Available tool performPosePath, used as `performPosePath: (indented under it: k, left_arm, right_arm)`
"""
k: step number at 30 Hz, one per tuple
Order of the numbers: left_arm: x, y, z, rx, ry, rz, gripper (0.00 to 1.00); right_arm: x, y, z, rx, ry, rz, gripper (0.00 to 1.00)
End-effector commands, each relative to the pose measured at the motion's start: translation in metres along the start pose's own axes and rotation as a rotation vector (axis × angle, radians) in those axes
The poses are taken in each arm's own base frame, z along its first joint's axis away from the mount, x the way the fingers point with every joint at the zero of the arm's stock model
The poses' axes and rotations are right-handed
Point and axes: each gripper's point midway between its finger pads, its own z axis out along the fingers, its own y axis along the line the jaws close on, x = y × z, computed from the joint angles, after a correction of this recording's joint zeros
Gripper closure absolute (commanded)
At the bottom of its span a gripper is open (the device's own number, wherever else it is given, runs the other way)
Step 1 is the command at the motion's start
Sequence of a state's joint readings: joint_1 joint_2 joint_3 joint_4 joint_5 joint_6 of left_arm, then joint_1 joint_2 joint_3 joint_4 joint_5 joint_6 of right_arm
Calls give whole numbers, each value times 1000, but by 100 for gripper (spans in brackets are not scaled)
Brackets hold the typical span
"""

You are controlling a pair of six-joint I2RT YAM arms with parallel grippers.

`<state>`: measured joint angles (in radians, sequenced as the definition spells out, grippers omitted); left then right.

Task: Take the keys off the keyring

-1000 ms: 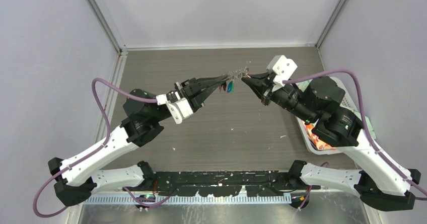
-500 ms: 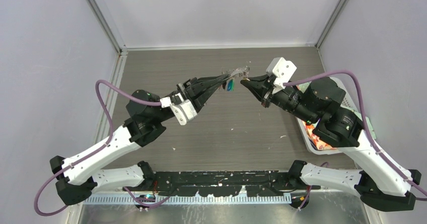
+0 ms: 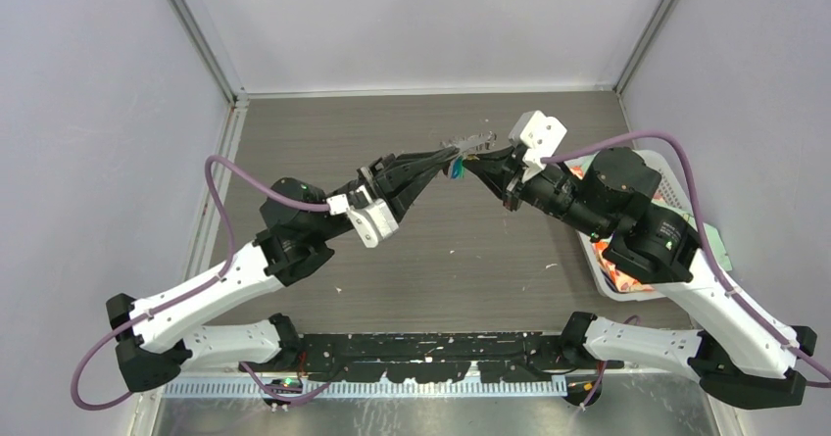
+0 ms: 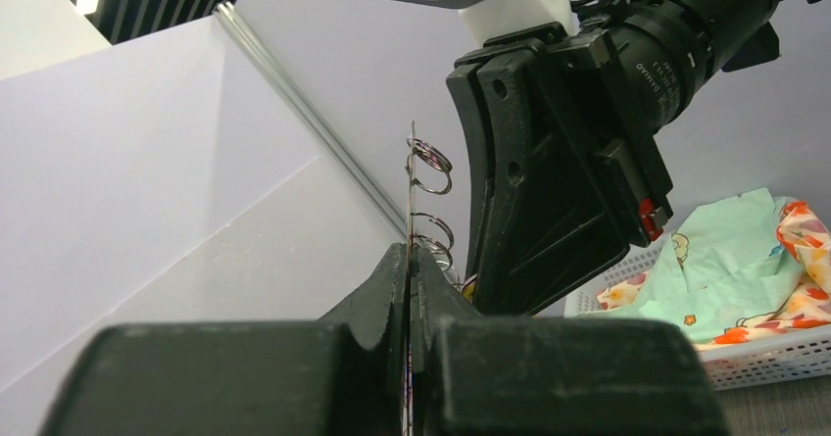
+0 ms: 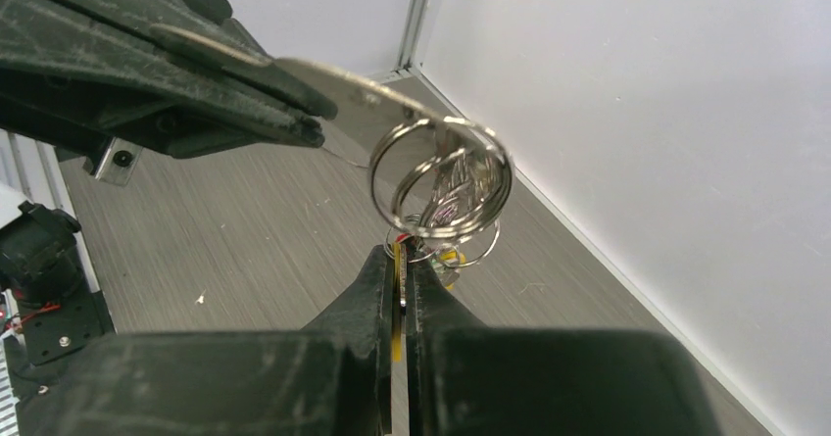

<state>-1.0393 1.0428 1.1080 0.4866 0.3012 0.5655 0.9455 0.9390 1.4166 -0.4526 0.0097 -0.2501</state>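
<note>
my left pincer [image 4: 410, 258] is clamped shut on the edge-on keyring [image 4: 412, 176] and my right pincer [image 5: 400, 256], just past its tip, pinches a yellow key [image 5: 396, 304], so a skewed pull could twist the plate loose or jam the small rings [image 5: 441, 176]; the other keys [image 3: 454, 168] behind those rings i can't make out.

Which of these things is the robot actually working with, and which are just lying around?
In the job: keyring, clamped in the left gripper; keys hanging from it; right gripper, shut on a key.
Just lying about: white basket; patterned cloth inside it.
</note>
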Motion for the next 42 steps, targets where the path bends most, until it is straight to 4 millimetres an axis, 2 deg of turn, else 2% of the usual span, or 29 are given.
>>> performPosePath:
  k: [1,8,12,17,21,25,27,32,34,35,40,42]
  left_arm:
    - [-28,19,2,-85,-97,56,100]
    - [-34,21,3,-131,-143,19,100]
    - [-41,31,-2,-195,-187,-25,100]
    - [-43,35,-9,-257,-231,-65,100]
    - [-50,37,-16,-271,-265,-79,100]
    - [-62,38,-23,-261,-290,-90,100]
    - [-66,37,-27,-243,-287,-100,100]
    - [-79,20,-35,-80,-242,-122,100]
    - [-77,3,-37,47,-178,-113,100]
    - [-83,2,-40,78,-171,-88,100]
    - [-76,-21,-59,335,22,3,100]
    - [-61,-19,-71,435,170,121,100]
  right_arm:
    - [-17,-9,-3,47,-40,23,98]
    - [-16,-9,-3,47,-44,25,88]
    - [-13,-7,-6,42,-47,30,81]
    - [-7,-2,-9,23,-42,46,68]
    - [-1,4,-13,5,-32,72,62]
    - [-1,6,-22,5,-44,138,45]
    - [-8,12,-28,-25,-76,178,41]
    - [-31,11,-44,-24,-194,238,35]
    - [-35,16,-44,-57,-204,243,35]
    - [-35,20,-42,-78,-200,241,36]
    - [-30,21,-40,-78,-181,243,37]
    - [-29,27,-40,-110,-203,238,37]
